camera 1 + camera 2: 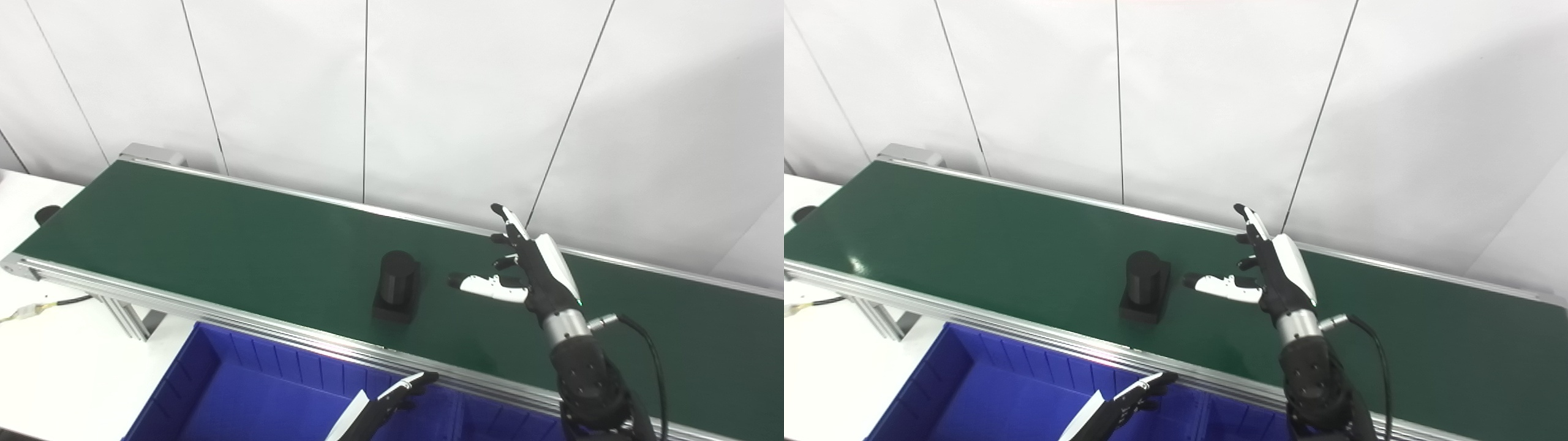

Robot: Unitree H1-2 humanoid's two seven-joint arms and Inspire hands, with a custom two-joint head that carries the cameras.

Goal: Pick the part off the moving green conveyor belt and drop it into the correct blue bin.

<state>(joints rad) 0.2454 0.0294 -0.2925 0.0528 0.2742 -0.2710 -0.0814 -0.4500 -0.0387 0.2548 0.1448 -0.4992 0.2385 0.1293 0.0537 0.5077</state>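
Black part (397,286) upright on belt (214,239). Right robot hand (531,269) spread wide, empty, just beside part. Left robot hand (401,392) over bin (202,361), grip unclear.

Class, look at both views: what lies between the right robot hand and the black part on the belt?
Nothing but bare green conveyor belt; the right robot hand is open beside the black part, clearest in the left eye view.
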